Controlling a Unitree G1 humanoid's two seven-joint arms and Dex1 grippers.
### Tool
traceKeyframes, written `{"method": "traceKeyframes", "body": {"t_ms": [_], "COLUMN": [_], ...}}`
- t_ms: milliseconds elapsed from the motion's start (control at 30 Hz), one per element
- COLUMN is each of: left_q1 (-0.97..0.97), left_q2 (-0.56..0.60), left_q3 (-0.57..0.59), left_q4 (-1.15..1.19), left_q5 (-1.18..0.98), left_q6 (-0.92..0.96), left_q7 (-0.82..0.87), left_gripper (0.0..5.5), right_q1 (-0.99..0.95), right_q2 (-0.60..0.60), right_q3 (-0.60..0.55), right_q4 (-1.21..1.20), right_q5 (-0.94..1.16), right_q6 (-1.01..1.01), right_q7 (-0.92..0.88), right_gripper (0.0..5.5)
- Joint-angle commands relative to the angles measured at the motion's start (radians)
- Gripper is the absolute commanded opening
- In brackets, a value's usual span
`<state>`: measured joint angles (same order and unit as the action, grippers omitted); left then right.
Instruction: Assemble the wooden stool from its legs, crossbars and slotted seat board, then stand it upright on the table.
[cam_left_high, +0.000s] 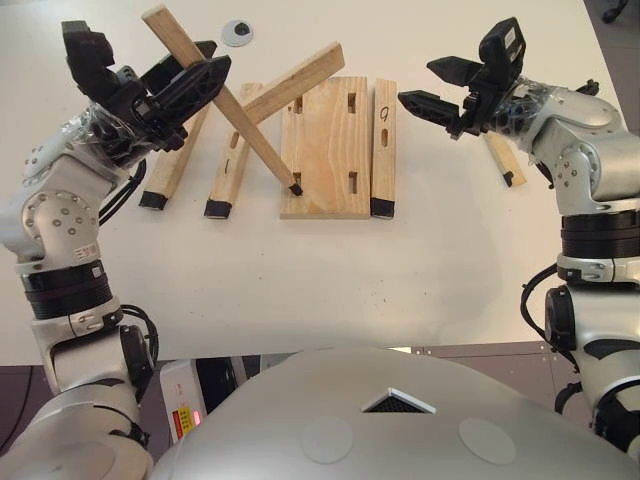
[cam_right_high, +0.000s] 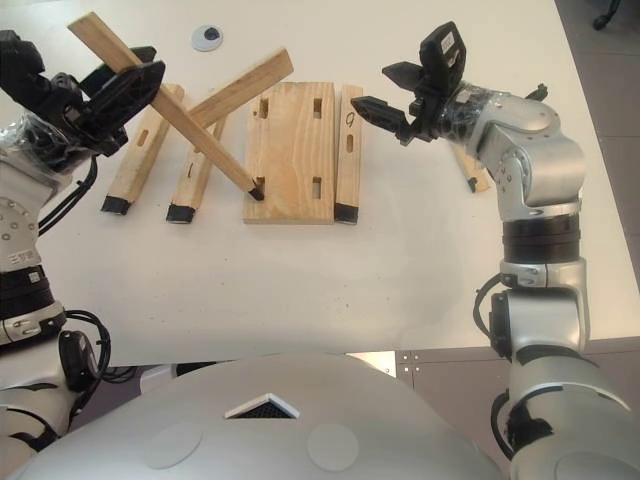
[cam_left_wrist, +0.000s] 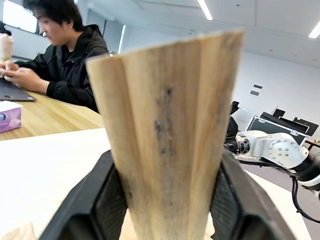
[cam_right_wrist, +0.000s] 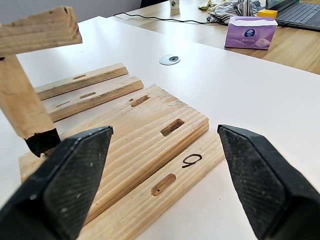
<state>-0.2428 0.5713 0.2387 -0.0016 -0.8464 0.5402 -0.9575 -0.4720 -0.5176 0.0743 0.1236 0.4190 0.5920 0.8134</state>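
Left gripper (cam_left_high: 195, 88), jaws clenched on a wooden leg (cam_left_high: 255, 145), tilts its black-tipped end onto the slotted seat board (cam_left_high: 325, 160) on the counter (cam_left_high: 300, 270), apparently aiming for a slot. Right gripper (cam_left_high: 418, 84) hovers alongside, jaws released.

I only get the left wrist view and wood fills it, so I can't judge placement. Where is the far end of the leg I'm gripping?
Observer: The leg's black-tipped end rests on the seat board, at its near left corner.
Operator: Is the right gripper busy?
Observer: No, the right gripper hovers open, just right of the board.
Operator: Any other parts nearby?
Observer: Two slotted pieces lie flat, left of the board.
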Motion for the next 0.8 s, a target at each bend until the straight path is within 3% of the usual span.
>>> {"method": "traceKeyframes", "body": {"t_ms": [33,233,400,533,800], "left_q1": [-0.019,0.008,0.037,-0.038,-0.226], "left_q2": [0.003,0.076,0.212,0.300,0.352], "left_q3": [-0.050,-0.129,-0.227,-0.267,-0.349], "left_q4": [0.124,0.173,0.104,0.101,0.190], "left_q5": [0.111,0.210,0.290,0.327,0.413], "left_q6": [-0.059,-0.147,-0.150,-0.118,-0.120], "left_q7": [-0.045,-0.161,-0.278,-0.347,-0.427], "left_gripper": [2.01,2.01,2.01,2.01,2.01], "right_q1": [-0.026,-0.023,-0.009,0.021,0.086], "right_q2": [0.004,-0.001,0.004,0.017,0.041], "right_q3": [0.009,0.011,0.006,0.002,0.020], "right_q4": [0.010,0.004,-0.009,-0.029,-0.079], "right_q5": [-0.017,-0.028,-0.028,-0.025,-0.039], "right_q6": [-0.004,0.001,0.009,0.010,-0.004], "right_q7": [0.022,0.049,0.049,0.029,-0.005], "right_gripper": [3.87,3.87,3.87,3.87,3.87]}}
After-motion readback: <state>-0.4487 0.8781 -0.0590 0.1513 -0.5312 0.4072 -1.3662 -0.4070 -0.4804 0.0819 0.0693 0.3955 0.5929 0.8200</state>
